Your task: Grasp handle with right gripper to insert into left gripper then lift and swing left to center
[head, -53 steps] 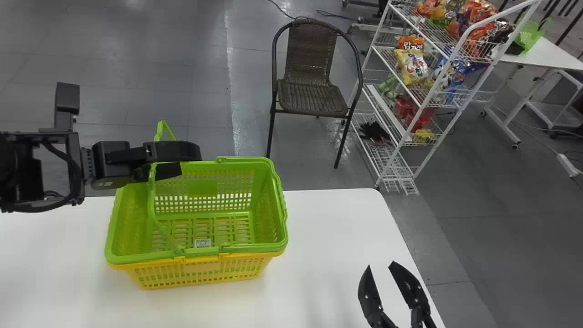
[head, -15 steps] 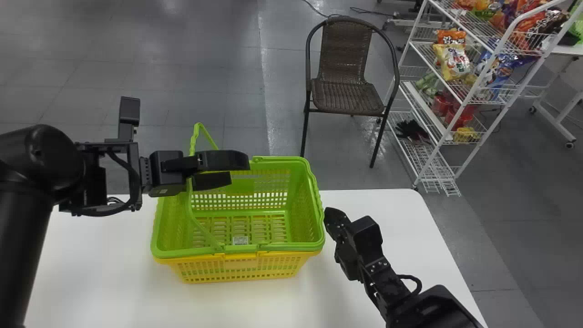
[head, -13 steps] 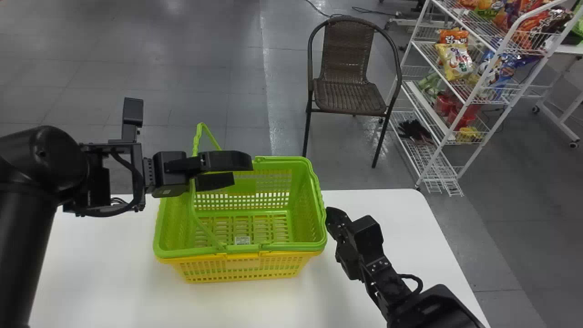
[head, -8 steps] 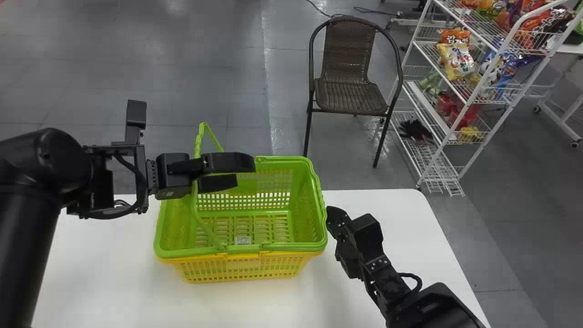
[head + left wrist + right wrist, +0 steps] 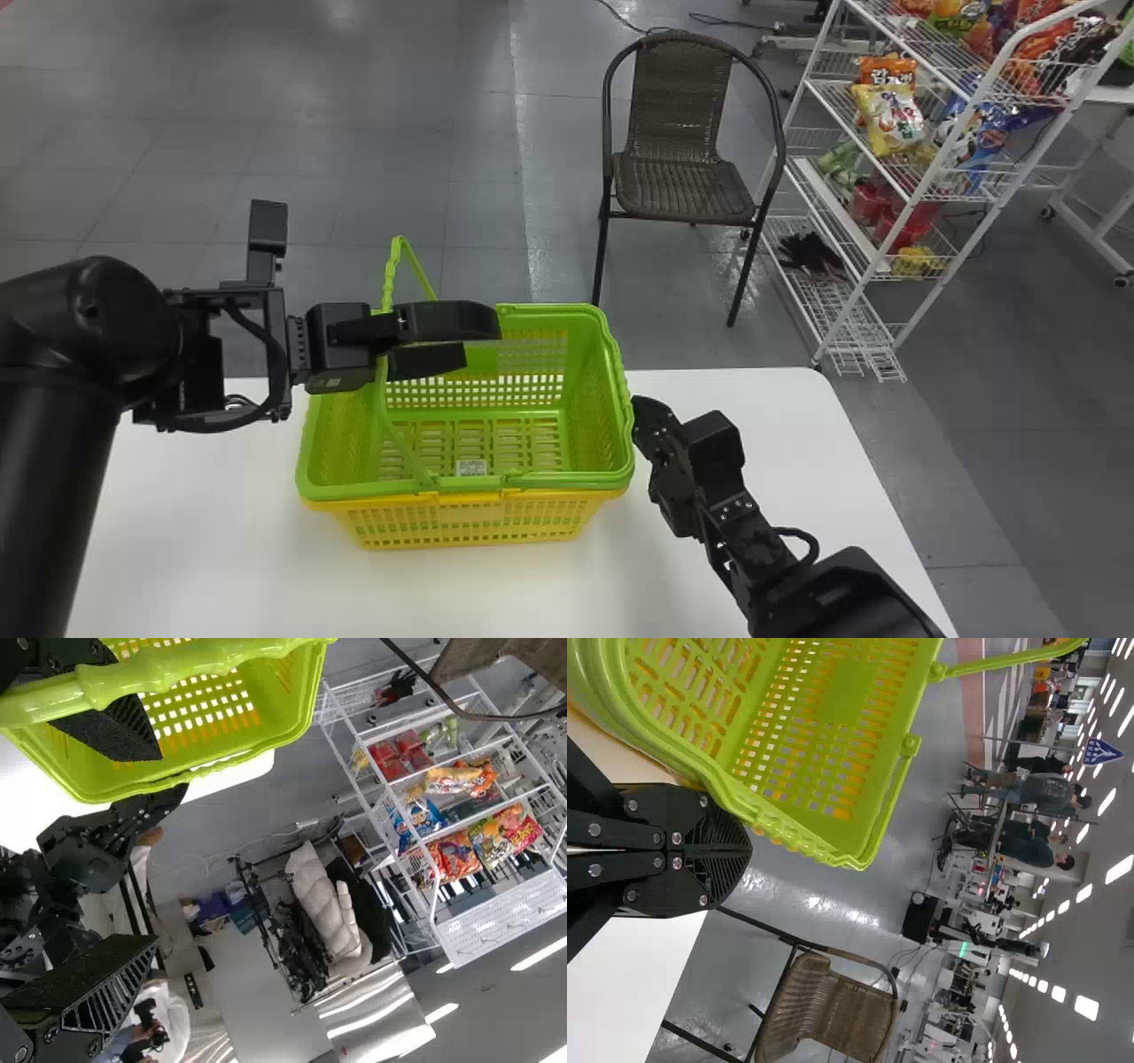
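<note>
While the left gripper [image 5: 481, 339] hangs over the left part of the green basket [image 5: 595, 481], we see its jaws spread wide, with nothing pinched between the tips. Over that same side of the basket the raised handle [image 5: 389, 279] rises near this gripper; in the left wrist view its grip crosses in front of one finger, and we cannot tell if they touch. At the basket's right side we find the right gripper [image 5: 645, 409], its jaws closed tip to tip just beside the rim, where the folded handle [image 5: 613, 354] lies along the edge. Whether the tips touch it, we cannot tell. Directly under the green basket we have the yellow basket [image 5: 469, 523], nested, and below both the white table [image 5: 718, 390]. Beyond the basket, slightly right, stands a brown chair [image 5: 682, 186]; farther right, the snack rack [image 5: 952, 146].
</note>
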`<state>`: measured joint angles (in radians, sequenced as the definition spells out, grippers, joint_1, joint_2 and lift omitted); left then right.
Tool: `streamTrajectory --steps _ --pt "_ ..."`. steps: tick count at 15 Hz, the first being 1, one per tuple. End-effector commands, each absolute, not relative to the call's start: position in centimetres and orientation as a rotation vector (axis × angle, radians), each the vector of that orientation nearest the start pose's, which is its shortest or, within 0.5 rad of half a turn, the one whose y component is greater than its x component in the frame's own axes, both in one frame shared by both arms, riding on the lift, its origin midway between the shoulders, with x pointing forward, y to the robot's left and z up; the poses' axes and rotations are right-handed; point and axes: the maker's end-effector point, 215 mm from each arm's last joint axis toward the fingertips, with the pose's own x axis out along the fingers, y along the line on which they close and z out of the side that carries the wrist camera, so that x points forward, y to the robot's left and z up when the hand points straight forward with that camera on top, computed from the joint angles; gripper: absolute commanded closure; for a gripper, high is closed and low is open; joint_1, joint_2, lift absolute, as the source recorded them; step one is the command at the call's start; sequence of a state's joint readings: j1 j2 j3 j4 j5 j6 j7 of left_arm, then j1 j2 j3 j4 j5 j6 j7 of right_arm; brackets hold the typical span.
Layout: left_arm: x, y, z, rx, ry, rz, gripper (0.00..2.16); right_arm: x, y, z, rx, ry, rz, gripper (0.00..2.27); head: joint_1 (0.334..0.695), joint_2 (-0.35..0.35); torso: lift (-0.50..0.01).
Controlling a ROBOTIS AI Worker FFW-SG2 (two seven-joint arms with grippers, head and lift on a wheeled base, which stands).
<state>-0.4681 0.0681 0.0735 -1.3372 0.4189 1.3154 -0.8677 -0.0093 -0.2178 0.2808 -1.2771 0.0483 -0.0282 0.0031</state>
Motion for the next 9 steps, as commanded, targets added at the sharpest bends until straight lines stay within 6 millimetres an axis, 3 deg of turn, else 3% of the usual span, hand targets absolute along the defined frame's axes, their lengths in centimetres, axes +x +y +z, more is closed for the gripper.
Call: streamTrajectory --steps 1,9 --pt "53.5 4.8 -35.1 -0.783 0.843 -0.985 0.07 54.6 -17.8 -50.7 -0.291 0.278 0.26 2.24 0.695 -0.133 0.0" --pt "53.5 4.7 -35.0 -0.786 0.836 -0.987 0.07 54.4 -16.4 -47.8 -0.259 0.255 0.265 2.24 0.695 -0.125 0.0"
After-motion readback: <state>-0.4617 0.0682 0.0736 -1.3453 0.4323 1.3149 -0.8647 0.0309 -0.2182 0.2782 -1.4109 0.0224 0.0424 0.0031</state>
